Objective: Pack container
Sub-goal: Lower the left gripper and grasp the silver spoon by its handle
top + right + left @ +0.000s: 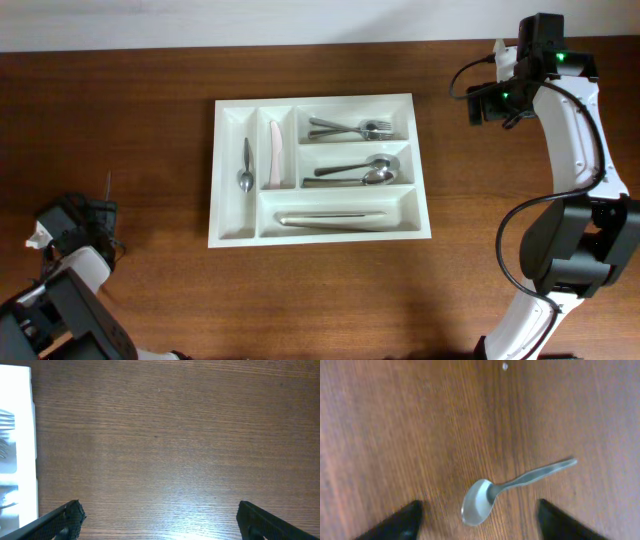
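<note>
White plastic, judged stiff, light in itself and smooth enough to slip, makes up the container (236,218). Its thin rim and dividing walls are judged the only places where it could be pinched, though it need not be lifted to be packed. It is set flat in the middle of the table (120,120). Forks (350,128), spoons (355,172) and long pieces (330,218) are laid in its 3 long compartments, and 1 item in each of the 2 narrow ones. A loose spoon (507,487) is seen lying flat under the left gripper (479,510), whose jaws are spread to either side of the bowl without touching it. The metal is judged hard, thin and slick, best pinched across the neck. The right gripper (160,517) is held empty, jaws wide, over bare wood to the right of the container. Brown, level wood grain is shown throughout. Of the room only a pale strip (300,20) at the far edge is shown.
</note>
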